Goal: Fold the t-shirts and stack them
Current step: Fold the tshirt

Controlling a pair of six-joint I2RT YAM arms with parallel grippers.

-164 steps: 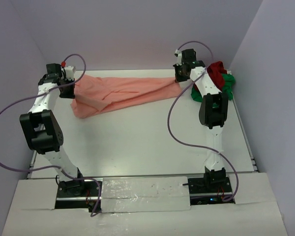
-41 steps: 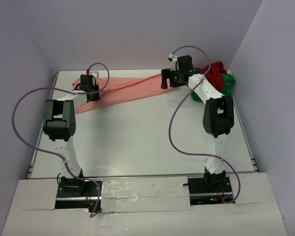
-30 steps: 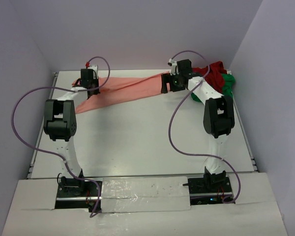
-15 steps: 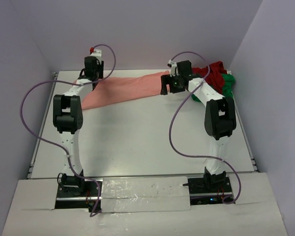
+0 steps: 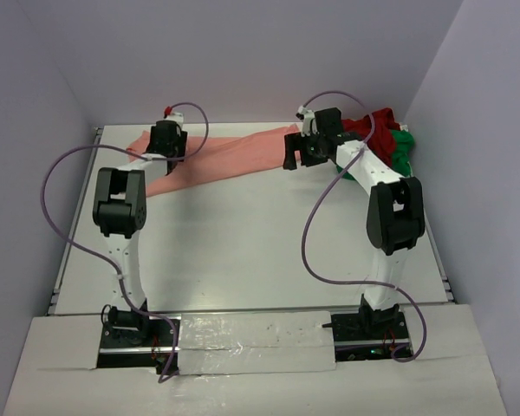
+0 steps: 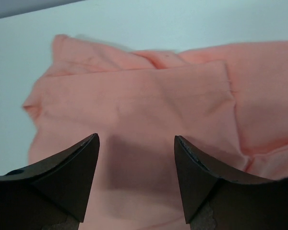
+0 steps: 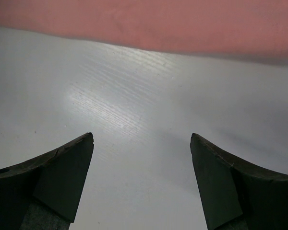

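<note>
The salmon-pink t-shirt (image 5: 230, 156) lies in a long folded band across the far side of the table. My left gripper (image 5: 167, 139) hovers over its left end, open, with only cloth (image 6: 134, 96) seen below and nothing between the fingers. My right gripper (image 5: 295, 149) stands open at the band's right end, over bare table, the pink edge (image 7: 149, 24) just ahead of it. The dark red t-shirt (image 5: 380, 126) and the bright green t-shirt (image 5: 404, 146) lie bunched together in the far right corner.
The white table (image 5: 243, 243) is walled by lilac panels on the left, back and right. Purple cables loop from both arms. A taped white strip (image 5: 256, 342) covers the near edge between the arm bases.
My left gripper has let go of the pink shirt's left end, opened and moved slightly right along the back. The cloth now lies flat. The right gripper also opened and moved a short way.
</note>
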